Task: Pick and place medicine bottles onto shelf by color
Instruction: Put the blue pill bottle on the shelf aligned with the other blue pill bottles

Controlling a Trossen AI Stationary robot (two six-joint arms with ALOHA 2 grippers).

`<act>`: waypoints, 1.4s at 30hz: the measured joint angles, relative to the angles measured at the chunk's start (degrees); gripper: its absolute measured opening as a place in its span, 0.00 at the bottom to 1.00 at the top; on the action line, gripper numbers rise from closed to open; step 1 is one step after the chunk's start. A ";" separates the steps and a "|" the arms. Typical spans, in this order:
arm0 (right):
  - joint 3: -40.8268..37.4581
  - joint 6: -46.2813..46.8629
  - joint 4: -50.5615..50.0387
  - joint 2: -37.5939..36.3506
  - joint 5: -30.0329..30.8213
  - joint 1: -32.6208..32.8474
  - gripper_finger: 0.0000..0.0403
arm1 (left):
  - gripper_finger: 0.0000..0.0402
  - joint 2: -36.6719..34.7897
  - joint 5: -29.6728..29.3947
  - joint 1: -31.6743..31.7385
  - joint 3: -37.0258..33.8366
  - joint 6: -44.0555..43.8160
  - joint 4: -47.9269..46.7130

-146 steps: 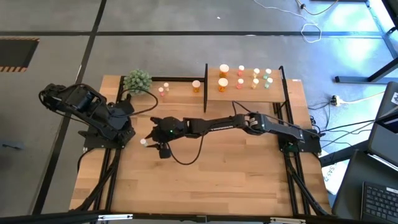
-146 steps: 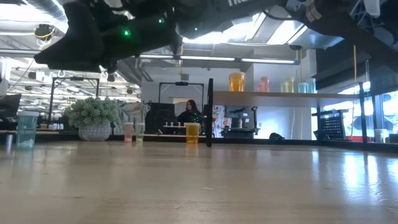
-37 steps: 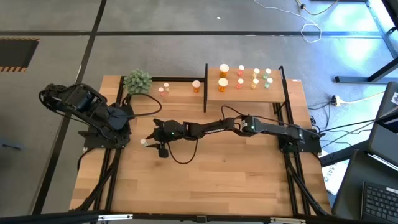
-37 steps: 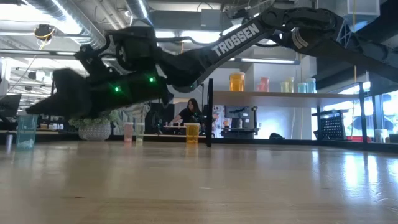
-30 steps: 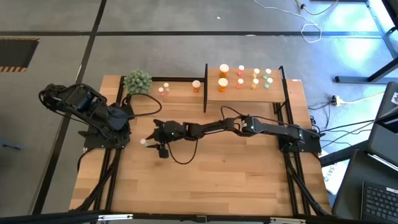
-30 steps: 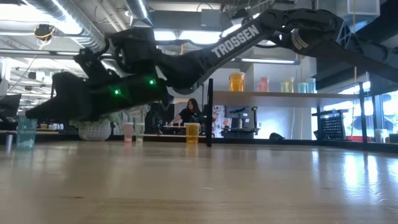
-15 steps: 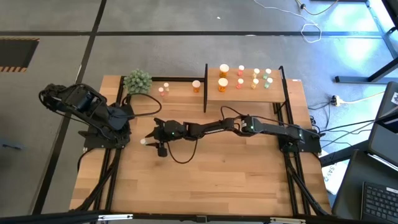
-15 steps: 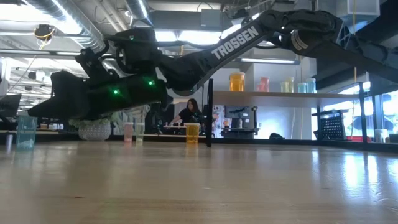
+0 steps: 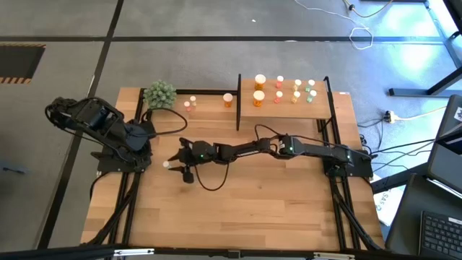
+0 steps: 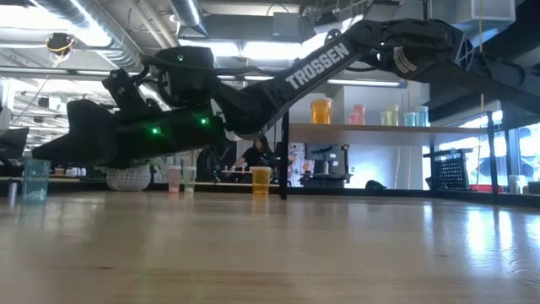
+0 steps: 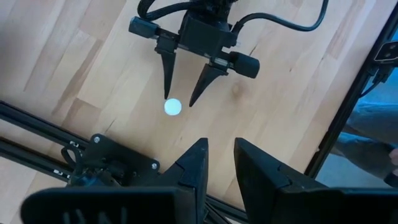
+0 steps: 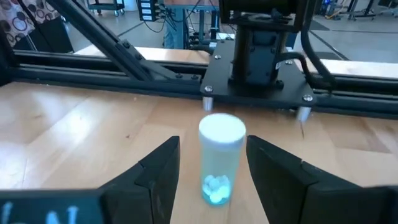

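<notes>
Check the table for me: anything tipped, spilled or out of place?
Nothing stands out. The lone bottle stands upright between the right gripper's open fingers, and the bottles on the shelf look upright.

the only word i can read is "trossen", white capitals along my right arm [image 10: 316, 61] in the low view; nothing else legible

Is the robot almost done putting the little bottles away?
Not yet. Several bottles already stand on the shelf. The right claw is open around a pale-capped bottle standing on the table, not gripped. Three bottles wait beside the plant. The left claw waits nearby.
</notes>
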 joint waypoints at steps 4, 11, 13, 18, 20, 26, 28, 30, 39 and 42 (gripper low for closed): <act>0.00 -0.04 1.17 0.43 0.07 0.00 0.47 | 0.18 0.02 -0.73 0.00 0.00 -0.02 0.00; 0.00 0.00 1.53 0.83 -0.27 0.00 0.47 | 0.18 0.02 -0.81 0.02 0.00 -0.08 0.01; 0.00 0.00 1.73 0.83 -0.27 0.00 0.46 | 0.18 0.02 -0.83 0.01 0.00 -0.69 0.01; 0.00 0.00 2.95 0.83 -0.28 0.00 0.40 | 0.18 0.01 -0.84 0.00 0.00 -1.60 0.01; 0.00 0.00 2.86 0.83 -0.28 0.00 0.37 | 0.18 0.02 -0.83 0.00 0.00 -1.96 0.00; 0.00 -0.01 3.57 0.83 -0.31 0.00 0.31 | 0.18 0.02 -0.85 0.00 0.00 -2.69 0.00; 0.00 0.00 3.67 0.83 -0.31 0.00 0.30 | 0.18 0.02 -0.85 0.01 0.00 -2.69 0.00; 0.00 0.00 3.68 0.83 -0.31 0.00 0.30 | 0.18 0.02 -0.85 0.02 0.00 -2.69 0.00; 0.00 -0.15 3.67 0.83 -0.31 -0.02 0.29 | 0.18 0.02 -0.85 0.02 0.00 -2.67 0.00; 0.00 -0.03 3.62 0.83 -0.31 -0.15 0.29 | 0.18 0.02 -0.85 0.02 0.00 -2.67 0.00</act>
